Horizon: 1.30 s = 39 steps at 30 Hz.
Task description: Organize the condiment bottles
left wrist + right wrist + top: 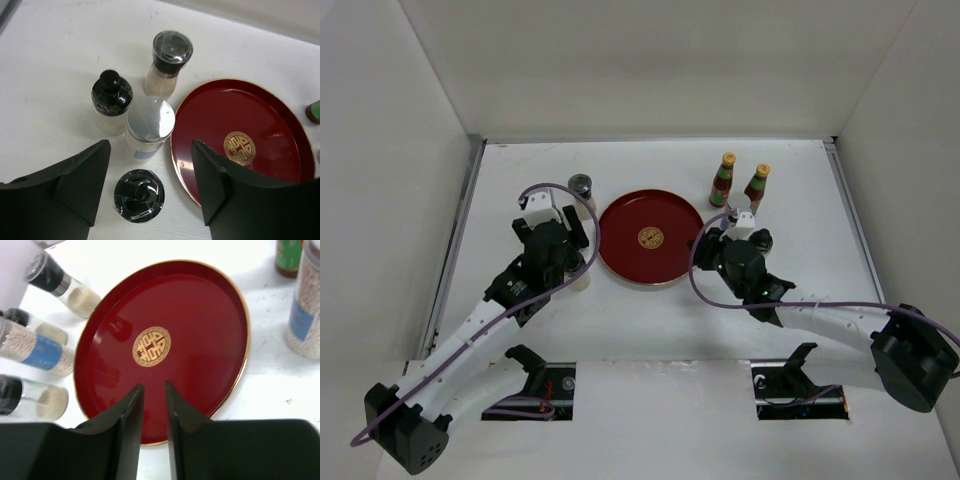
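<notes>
Several pale spice jars stand left of the round red tray (260,115): a black-lidded jar (139,195), a silver-lidded jar (150,124), a black-knobbed jar (111,100) and a tall grinder (170,57). My left gripper (150,150) hangs open over them, the black-lidded jar low between its fingers and untouched. Two red sauce bottles (723,180) (757,187) with yellow caps stand beyond the tray's right side. My right gripper (153,385) is slightly open and empty over the tray's right edge. A blue-labelled jar (305,315) stands to its right.
The tray (651,238) holds nothing. White walls (380,200) enclose the table on three sides. The left arm (480,320) covers most of the jar cluster in the top view; only the grinder (582,187) and one pale jar (580,278) show there.
</notes>
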Tool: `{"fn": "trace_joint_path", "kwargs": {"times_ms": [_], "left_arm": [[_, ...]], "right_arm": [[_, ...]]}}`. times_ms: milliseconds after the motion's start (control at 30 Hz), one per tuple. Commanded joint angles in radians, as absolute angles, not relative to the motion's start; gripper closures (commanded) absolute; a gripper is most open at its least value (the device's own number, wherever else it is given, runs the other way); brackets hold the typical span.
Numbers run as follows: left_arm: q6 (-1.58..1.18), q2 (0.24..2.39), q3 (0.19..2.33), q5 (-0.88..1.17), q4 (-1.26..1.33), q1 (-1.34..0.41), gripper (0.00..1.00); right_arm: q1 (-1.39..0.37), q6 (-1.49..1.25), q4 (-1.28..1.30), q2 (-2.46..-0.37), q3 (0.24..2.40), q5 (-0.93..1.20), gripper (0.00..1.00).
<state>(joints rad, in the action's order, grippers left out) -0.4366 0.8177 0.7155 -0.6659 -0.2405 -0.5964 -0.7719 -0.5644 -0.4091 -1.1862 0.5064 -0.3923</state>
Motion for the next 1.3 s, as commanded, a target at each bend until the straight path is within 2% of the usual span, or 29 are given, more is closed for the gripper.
{"fn": "trace_joint_path", "kwargs": {"times_ms": [0, 67, 167, 233, 467, 600, 700, 833, 933, 1100, 1267], "left_arm": [[-0.429, 0.885, 0.768, -0.635, -0.308, -0.567, 0.25], [-0.430, 0.926, 0.775, -0.627, -0.308, -0.556, 0.14], [-0.428, 1.004, 0.790, -0.615, -0.290, -0.533, 0.12], [-0.426, 1.054, 0.807, -0.611, -0.273, -0.512, 0.11], [-0.419, 1.172, 0.841, -0.571, -0.173, -0.481, 0.13], [-0.400, 1.218, 0.847, -0.554, -0.120, -0.472, 0.18], [-0.396, 1.252, 0.864, -0.554, -0.107, -0.461, 0.28], [-0.400, 1.253, 0.870, -0.578, -0.104, -0.467, 0.49], [-0.387, 1.220, 0.905, -0.612, -0.104, -0.478, 0.56], [-0.328, 1.177, 0.974, -0.672, -0.017, -0.524, 0.59], [-0.307, 1.245, 1.069, -0.661, 0.017, -0.573, 0.60]], "right_arm": [[-0.753, -0.574, -0.544, -1.158, 0.477, -0.313, 0.70], [-0.748, -0.581, -0.546, -1.166, 0.479, -0.282, 0.61], [-0.748, -0.572, -0.561, -1.175, 0.479, -0.279, 0.33], [-0.737, -0.581, -0.563, -1.186, 0.476, -0.268, 0.25], [-0.737, -0.580, -0.568, -1.192, 0.482, -0.239, 0.22], [-0.737, -0.581, -0.568, -1.197, 0.486, -0.225, 0.23], [-0.737, -0.584, -0.571, -1.200, 0.482, -0.222, 0.23], [-0.737, -0.591, -0.569, -1.187, 0.480, -0.219, 0.24], [-0.728, -0.594, -0.580, -1.190, 0.471, -0.227, 0.25], [-0.722, -0.595, -0.583, -1.218, 0.483, -0.210, 0.26], [-0.706, -0.618, -0.580, -1.206, 0.468, -0.218, 0.28]]}}
